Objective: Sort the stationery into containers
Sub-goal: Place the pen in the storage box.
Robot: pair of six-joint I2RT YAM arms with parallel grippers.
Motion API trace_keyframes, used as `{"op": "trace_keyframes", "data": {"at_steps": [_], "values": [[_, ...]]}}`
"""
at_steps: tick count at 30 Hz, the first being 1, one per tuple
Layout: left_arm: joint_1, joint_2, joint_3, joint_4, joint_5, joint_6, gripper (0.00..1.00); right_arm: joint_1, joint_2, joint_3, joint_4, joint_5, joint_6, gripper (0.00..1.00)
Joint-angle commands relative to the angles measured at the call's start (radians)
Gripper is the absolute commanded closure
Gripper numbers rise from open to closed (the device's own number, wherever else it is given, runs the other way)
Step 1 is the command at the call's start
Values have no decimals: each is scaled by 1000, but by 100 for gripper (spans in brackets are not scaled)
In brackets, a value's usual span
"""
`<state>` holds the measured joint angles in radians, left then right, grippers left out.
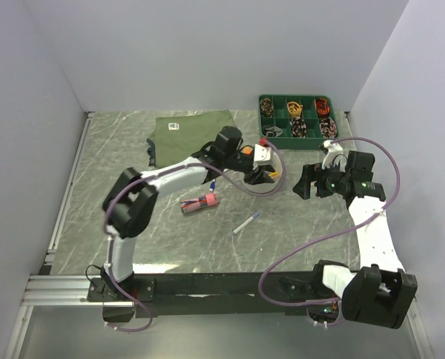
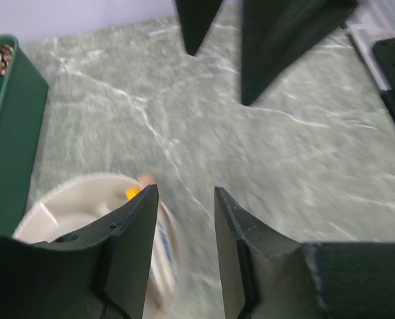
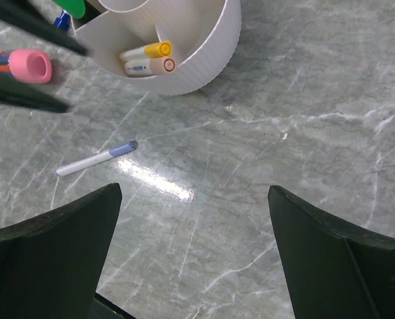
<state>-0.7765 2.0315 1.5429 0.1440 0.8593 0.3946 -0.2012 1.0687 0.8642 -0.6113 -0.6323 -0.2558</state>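
Folded green shirt (image 1: 192, 131) lay at the back left. Thick pink-capped tube lay flat on the table (image 1: 132, 142), long axis roughly left-right, pink cap toward the right. Left gripper (image 2: 184, 193) was released, nothing between its fingers, one finger over the rim of the white tub (image 3: 207, 46). Thin white pen (image 3: 96, 159) lay flat in the open, axis diagonal, blue cap pointing toward the tub. Tub held a yellow-capped marker (image 3: 147, 50) and a peach-capped marker (image 3: 149, 66). Right gripper (image 3: 194, 193) was spread wide and empty, above the table near the tub. Green tray (image 1: 297, 116) sat at the back right. Risk: both grippers were close by the tub, so a reach for the pen could bump the tub or the other arm. The thin pen could roll or skid out of a flat pinch.
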Motion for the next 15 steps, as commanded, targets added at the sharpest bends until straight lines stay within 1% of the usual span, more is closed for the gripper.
{"op": "trace_keyframes", "data": {"at_steps": [1,3,4,5,6,7,8,10,11,12,15], "values": [[-20,-244,-107,-68,-65,-11,55,-9,-27,30,30,-10,3,0],[-44,-296,-121,-189,-161,-11,53,-9,-39,21,31,-15,7,0],[-79,-303,-118,-307,-204,-23,53,-7,-42,19,31,-20,9,0],[-98,-306,-113,-364,-303,-43,52,-7,-50,13,35,-24,15,0],[-113,-303,-118,-398,-353,-80,52,-7,-53,10,39,-27,19,0],[-131,-292,-115,-459,-394,-155,52,-7,-55,7,42,-33,23,0],[-138,-256,-103,-503,-463,-189,53,-9,-59,-2,47,-38,35,0],[-155,-197,-29,-610,-517,-264,52,-9,-67,-10,54,-49,43,0],[-165,-144,-3,-691,-546,-289,52,-7,-69,-10,56,-55,46,0],[-185,-128,11,-714,-574,-305,52,-7,-72,-10,50,-56,46,0],[-248,-140,-61,-663,-685,-296,50,-9,-87,-7,25,-61,30,0]]}}
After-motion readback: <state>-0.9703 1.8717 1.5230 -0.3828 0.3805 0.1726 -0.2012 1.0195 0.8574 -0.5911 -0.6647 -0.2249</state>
